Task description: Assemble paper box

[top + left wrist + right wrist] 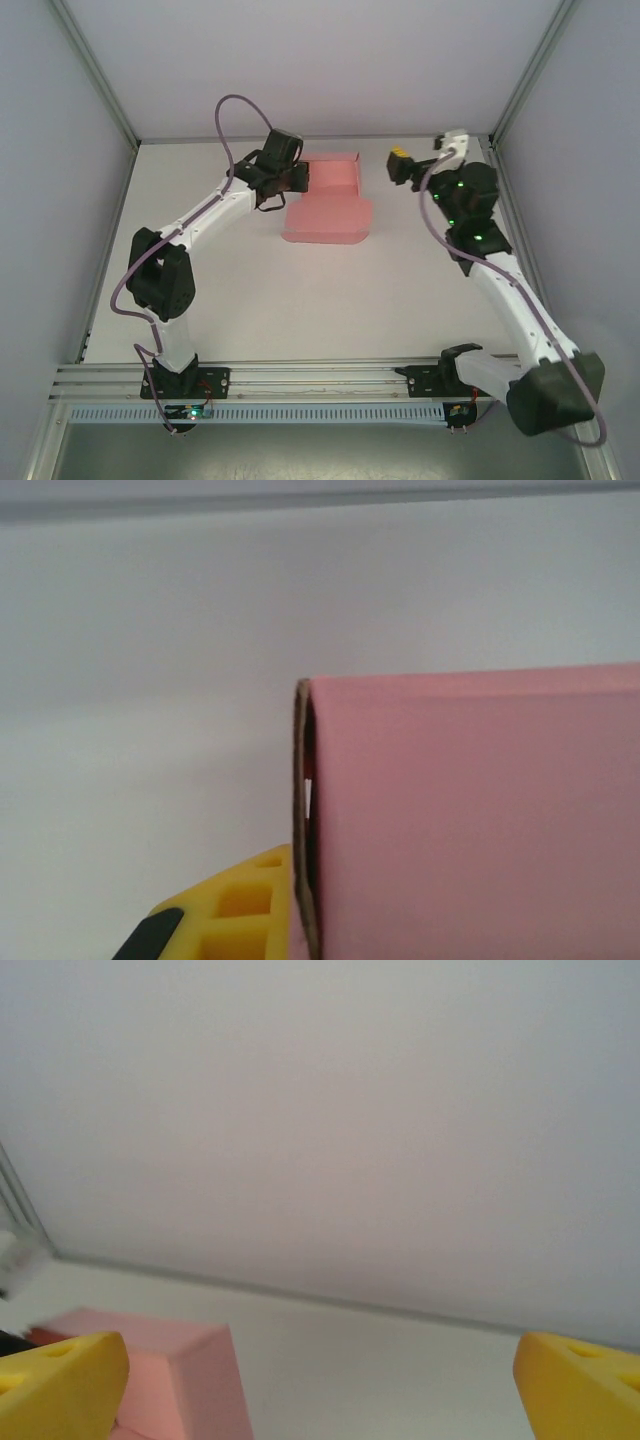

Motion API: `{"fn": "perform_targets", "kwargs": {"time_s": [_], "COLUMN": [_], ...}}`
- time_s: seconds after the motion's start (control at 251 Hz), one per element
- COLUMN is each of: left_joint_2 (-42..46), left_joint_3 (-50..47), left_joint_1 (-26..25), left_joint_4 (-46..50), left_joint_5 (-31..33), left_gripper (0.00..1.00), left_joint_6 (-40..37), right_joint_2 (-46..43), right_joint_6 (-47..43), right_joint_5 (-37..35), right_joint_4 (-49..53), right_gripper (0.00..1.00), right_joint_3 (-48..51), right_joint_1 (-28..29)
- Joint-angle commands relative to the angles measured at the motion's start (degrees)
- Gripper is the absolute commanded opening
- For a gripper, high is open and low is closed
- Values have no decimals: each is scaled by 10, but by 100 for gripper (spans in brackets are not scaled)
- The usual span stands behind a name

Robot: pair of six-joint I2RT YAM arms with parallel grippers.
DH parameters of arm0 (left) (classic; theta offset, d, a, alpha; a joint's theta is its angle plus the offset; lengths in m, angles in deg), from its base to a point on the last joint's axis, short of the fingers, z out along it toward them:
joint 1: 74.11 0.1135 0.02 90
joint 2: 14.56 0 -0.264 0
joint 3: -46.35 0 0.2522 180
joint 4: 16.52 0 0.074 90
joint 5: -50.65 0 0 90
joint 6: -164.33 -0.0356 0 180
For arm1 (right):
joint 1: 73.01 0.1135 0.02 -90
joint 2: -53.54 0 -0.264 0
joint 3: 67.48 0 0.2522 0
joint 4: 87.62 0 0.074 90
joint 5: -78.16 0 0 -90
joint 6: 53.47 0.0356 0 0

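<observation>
My left pincer is closed tight on the upright left wall of the pink thin-cardboard paper box. In its wrist view, one yellow finger presses against the outer face of that pink panel. The half-folded box is held up above the flat white table towards the far middle, between my two arms. Off to its right and well clear of it, my right pincer is spread wide with nothing between its yellow fingers.
</observation>
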Motion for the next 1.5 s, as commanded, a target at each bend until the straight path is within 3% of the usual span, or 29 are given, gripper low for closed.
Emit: {"fn": "perform_targets", "kwargs": {"time_s": [0.0, 0.104, 0.255, 0.331, 0.383, 0.423, 0.591, 0.623, 0.698, 0.846, 1.081, 1.125, 1.269, 1.313, 1.496], "left_joint_2": [2, -12, -58, -81, -96, -106, -112, -112, -115, -113, -105, -105, -99, -94, -40], "left_joint_3": [38, 71, 148, 130, 107, 93, 44, 46, 78, 72, 31, 19, 31, 45, 71], "left_joint_1": [-3, -11, -29, -57, -76, -88, -127, -134, -147, -182, -229, -237, -250, -251, -256], "left_joint_4": [17, 14, 125, 97, 66, 51, -25, 0, 84, 130, 165, 144, 138, 149, 112], "left_joint_5": [-28, 77, 98, 171, 217, 237, 200, 182, 122, 103, 69, 74, 62, 45, -9], "left_gripper": [0, 0, 0, 0, 11, 11, 0, 0, 0, 0, 6, 16, 69, 99, 100], "left_joint_6": [-309, -481, -734, -867, -955, -1013, -1177, -1199, -1206, -1237, -1199, -1185, -1106, -1078, -929], "right_joint_2": [-8, -10, -34, -51, -63, -70, -69, -66, -59, -40, -26, -27, -22, -19, -10], "right_joint_6": [52, 51, 43, 40, 41, 40, 47, 51, 54, 60, 70, 71, 61, 49, -7], "right_joint_5": [49, 58, 44, 30, 23, 22, 41, 48, 64, 97, 133, 145, 168, 175, 235], "right_joint_4": [119, 189, 234, 262, 273, 274, 299, 300, 300, 305, 297, 293, 296, 295, 232], "right_gripper": [98, 98, 98, 98, 98, 98, 98, 98, 98, 98, 98, 98, 98, 98, 98], "right_joint_3": [-35, -55, -45, -37, -29, -22, -16, -14, -9, -13, 1, 6, 12, 11, 13], "right_joint_1": [-47, -71, -87, -99, -108, -115, -135, -138, -144, -157, -164, -164, -165, -165, -164]}}
